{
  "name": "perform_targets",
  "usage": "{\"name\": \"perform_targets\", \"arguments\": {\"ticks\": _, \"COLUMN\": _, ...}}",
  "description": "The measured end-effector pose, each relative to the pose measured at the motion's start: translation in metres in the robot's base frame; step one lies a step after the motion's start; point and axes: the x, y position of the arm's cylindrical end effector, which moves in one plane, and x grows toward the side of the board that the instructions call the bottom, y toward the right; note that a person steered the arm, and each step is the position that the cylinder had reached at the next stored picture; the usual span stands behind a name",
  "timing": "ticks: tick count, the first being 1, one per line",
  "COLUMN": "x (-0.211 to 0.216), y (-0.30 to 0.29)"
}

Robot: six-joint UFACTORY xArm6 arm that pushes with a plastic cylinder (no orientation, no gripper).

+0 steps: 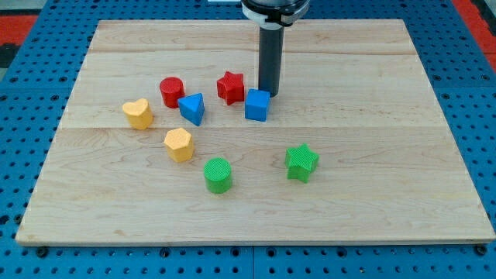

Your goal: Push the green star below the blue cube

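The green star (301, 162) lies on the wooden board (372, 93), right of centre and toward the view's bottom. The blue cube (257, 105) sits above and to the left of it, near the board's middle. My tip (268, 94) stands just above the blue cube, at its upper right corner, close to or touching it. The dark rod rises from there to the view's top edge. The green star is well apart from my tip.
A red star (231, 87) sits left of my tip. A blue triangle (192, 108), a red cylinder (171, 91), a yellow heart (138, 113), a yellow hexagon (178, 144) and a green cylinder (218, 174) lie to the left. A blue pegboard (23, 116) surrounds the board.
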Motion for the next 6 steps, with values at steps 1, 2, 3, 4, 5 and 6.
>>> {"name": "perform_targets", "arguments": {"ticks": 1, "x": 0.011, "y": -0.002}}
{"name": "perform_targets", "arguments": {"ticks": 2, "x": 0.028, "y": 0.012}}
{"name": "perform_targets", "arguments": {"ticks": 3, "x": 0.06, "y": 0.105}}
{"name": "perform_targets", "arguments": {"ticks": 4, "x": 0.135, "y": 0.099}}
{"name": "perform_targets", "arguments": {"ticks": 5, "x": 0.16, "y": 0.053}}
{"name": "perform_targets", "arguments": {"ticks": 6, "x": 0.136, "y": 0.016}}
